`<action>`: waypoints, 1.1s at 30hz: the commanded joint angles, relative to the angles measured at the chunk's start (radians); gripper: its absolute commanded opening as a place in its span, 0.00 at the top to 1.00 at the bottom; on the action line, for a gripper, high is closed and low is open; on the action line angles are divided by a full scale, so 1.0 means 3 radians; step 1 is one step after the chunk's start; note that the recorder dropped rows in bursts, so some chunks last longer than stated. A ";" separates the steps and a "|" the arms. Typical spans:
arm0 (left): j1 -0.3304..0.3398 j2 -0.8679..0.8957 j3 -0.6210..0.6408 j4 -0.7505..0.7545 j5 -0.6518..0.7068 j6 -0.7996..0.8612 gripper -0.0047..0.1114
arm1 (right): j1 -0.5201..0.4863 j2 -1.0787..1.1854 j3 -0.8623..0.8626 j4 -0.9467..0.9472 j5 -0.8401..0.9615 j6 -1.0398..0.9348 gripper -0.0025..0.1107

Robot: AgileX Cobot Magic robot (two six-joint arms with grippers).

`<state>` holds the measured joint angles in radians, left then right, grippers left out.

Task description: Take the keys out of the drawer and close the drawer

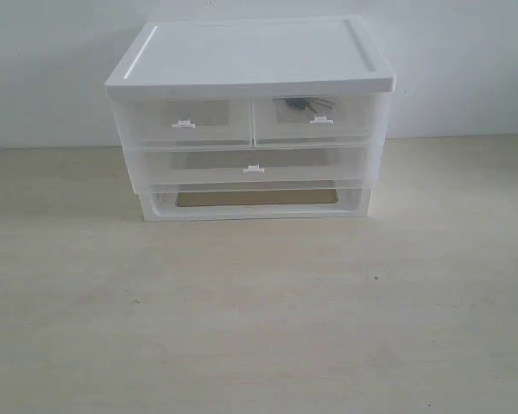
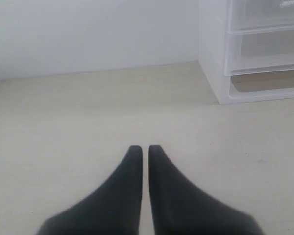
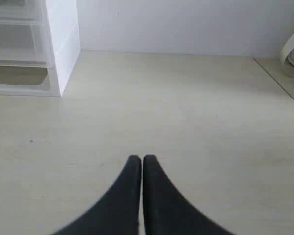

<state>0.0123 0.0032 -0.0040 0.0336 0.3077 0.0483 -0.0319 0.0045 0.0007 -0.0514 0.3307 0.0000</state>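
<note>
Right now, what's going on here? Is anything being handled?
Nothing is being handled. The keys show as a dark shape through the front of the upper right drawer, which looks shut, in the drawer unit on the table. The left tool and the right tool are both shut and empty. Each is over bare table on its own side of the unit, touching nothing.

The left hand (image 2: 145,150) has its two dark, tapered fingers (image 2: 130,186) drawn together, only a thin slit between the tips. The right hand (image 3: 141,159) is the same, its fingers (image 3: 161,200) closer yet, tips all but touching. Each pair widens back toward its wrist. Both hands point out low over the desk (image 2: 63,122).
</note>
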 commanded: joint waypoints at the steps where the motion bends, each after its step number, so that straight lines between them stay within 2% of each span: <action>1: -0.0009 -0.0011 0.0013 -0.0029 -0.0003 0.0012 0.92 | -0.0017 -0.0015 -0.0002 -0.0020 -0.0028 0.0000 0.98; 8: -0.0009 -0.0011 0.0013 0.0060 -0.0060 0.0142 0.92 | -0.0017 -0.0015 -0.0002 -0.0020 -0.0028 0.0000 0.98; 12: -0.0009 -0.0011 0.0013 -0.0200 -0.0765 0.0094 0.92 | -0.0017 -0.0015 -0.0002 -0.0029 -0.0258 0.0000 0.98; 16: -0.0009 -0.0011 0.0013 -0.0423 -0.1211 -0.0205 0.92 | -0.0017 -0.0015 -0.0002 -0.0022 -0.0633 0.0000 0.98; 22: -0.0009 -0.0011 0.0013 -0.0423 -0.2466 -0.1462 0.92 | -0.0017 -0.0015 -0.0002 -0.0022 -0.1405 0.0000 0.98; 25: -0.0009 -0.0011 0.0013 -0.0316 -0.3065 -0.1686 0.92 | -0.0017 -0.0015 -0.0002 -0.0022 -0.1837 0.0000 0.98; 27: -0.0009 -0.0011 -0.0032 -0.0222 -0.3153 -0.1686 0.92 | -0.0017 -0.0015 -0.0002 -0.0022 -0.2280 0.0000 0.98; 29: -0.0009 -0.0011 -0.0192 -0.0223 -0.3051 -0.1686 0.92 | -0.0017 -0.0015 -0.0002 -0.0022 -0.2775 0.0108 0.98; 33: -0.0009 0.0252 -0.0549 -0.0036 -0.2956 -0.1686 0.92 | -0.0017 -0.0015 -0.0002 -0.0022 -0.3644 0.0610 0.98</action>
<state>0.0123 0.0244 -0.1061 -0.0250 -0.5823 -0.4446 -0.0319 0.0024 0.0007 -0.0514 -0.5615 0.0833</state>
